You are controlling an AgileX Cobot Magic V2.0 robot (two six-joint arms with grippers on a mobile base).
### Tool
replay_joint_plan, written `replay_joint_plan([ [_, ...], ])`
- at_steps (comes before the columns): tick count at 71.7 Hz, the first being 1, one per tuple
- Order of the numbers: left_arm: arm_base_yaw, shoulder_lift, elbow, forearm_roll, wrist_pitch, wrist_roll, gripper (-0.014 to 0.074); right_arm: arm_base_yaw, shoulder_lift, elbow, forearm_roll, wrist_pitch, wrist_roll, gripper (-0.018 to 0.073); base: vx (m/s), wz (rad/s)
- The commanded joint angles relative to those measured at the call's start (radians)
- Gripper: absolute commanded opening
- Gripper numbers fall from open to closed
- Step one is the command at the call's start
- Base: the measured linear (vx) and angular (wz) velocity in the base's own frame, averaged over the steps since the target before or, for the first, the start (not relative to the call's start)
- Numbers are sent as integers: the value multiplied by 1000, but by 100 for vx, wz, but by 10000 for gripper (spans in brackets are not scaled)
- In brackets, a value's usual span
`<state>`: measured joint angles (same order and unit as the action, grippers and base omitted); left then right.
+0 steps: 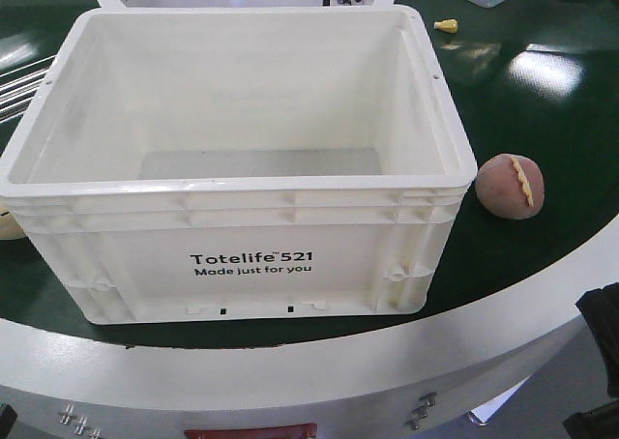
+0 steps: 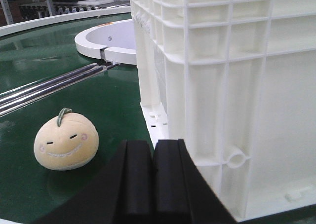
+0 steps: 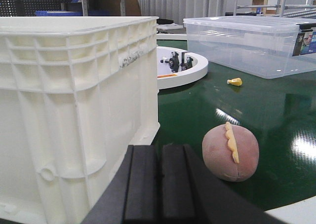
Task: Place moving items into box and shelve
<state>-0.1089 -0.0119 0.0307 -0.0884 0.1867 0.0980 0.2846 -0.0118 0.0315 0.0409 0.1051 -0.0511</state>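
Broadly, the green table (image 1: 542, 101) is seen spreading under and ahead of both pincers. The white crate (image 1: 242, 255) stands on it, close by the right side of the left pincer (image 2: 153, 150) and close by the left side of the right pincer (image 3: 162, 155); nothing is seen inside it. A clear lidded bin (image 3: 247, 46) is set far ahead of the right pincer, well apart from it.

Both pincers are seen clenched, finger against finger, with nothing held.

The pink plush (image 3: 230, 152) lies just ahead and to the right of the right pincer, near the crate but apart from it. The cream smiling plush (image 2: 65, 141) lies ahead and to the left of the left pincer. A small yellow piece (image 3: 235, 81) is seen far ahead of the right pincer.

Loading is judged not yet begun. The fingers should be parted before a plush is approached, and the soft body should be taken across its middle. It should be lifted above the rim before it is carried over the crate, so that the wall is not struck.
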Motion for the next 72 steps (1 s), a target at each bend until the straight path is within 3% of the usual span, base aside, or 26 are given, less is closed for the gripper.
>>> replay_joint_plan([
  [1,3,-16,12,-4,-79,-6,-27,0,-3,3,1,-84,-1,-15,0,0],
  [41,3,-16,12,-3,-86,-5,-27,0,-3,3,1,-84,-1,-15,0,0],
  [66,3,-16,10,-3,-280,-7,-27,0,-3,1,-2,-159,-4,-15,0,0],
  [72,3,-16,-8,-4,-269,-9,-27,0,-3,-11,-10,-184,-9,-15,0,0],
])
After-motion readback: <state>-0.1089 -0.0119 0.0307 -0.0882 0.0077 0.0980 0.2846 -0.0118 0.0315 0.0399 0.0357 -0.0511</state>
